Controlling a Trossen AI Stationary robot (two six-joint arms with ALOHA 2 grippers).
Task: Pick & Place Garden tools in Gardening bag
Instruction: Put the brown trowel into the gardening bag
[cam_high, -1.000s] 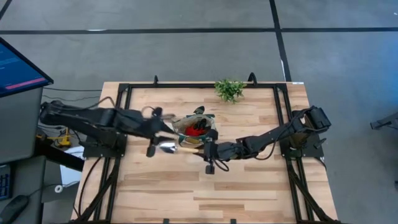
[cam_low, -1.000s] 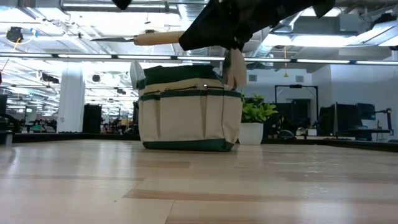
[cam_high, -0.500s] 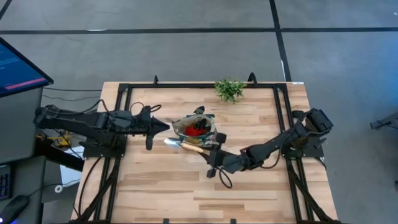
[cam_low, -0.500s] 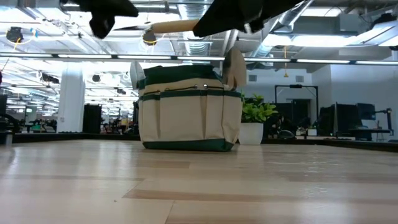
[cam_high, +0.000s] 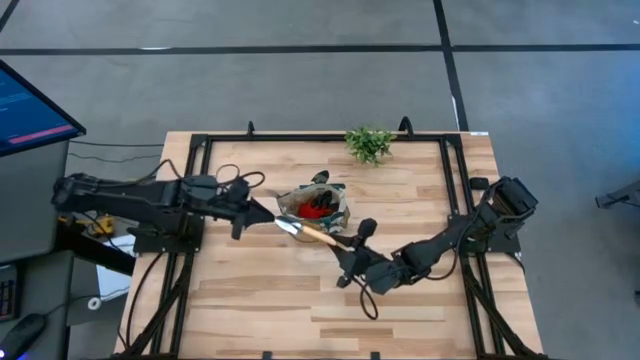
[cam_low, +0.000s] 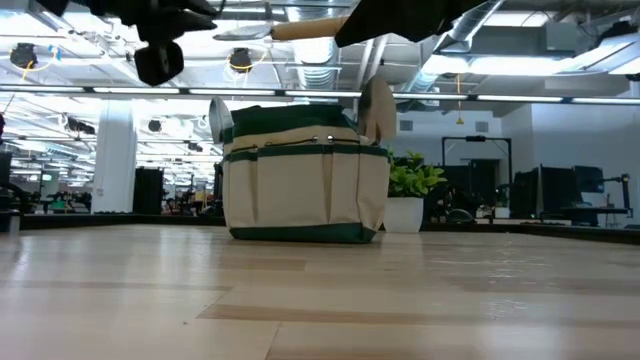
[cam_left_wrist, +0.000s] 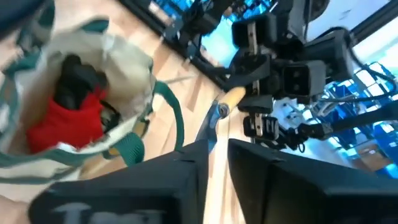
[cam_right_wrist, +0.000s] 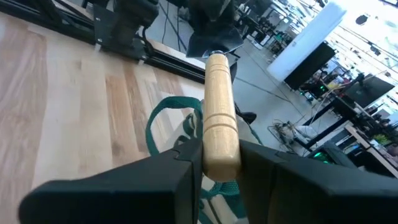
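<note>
A pale wooden plank table (cam_high: 300, 310) fills the middle, edged by a black metal frame (cam_high: 320, 138). At its far edge stands a small leafy green plant sprig (cam_high: 369, 144), seen in the low view in a white pot (cam_low: 405, 214). Off the table's left side, a dark monitor with a blue-lit screen (cam_high: 28, 110) glows. Grey floor (cam_high: 300, 70) spreads beyond, crossed by dark lines.
</note>
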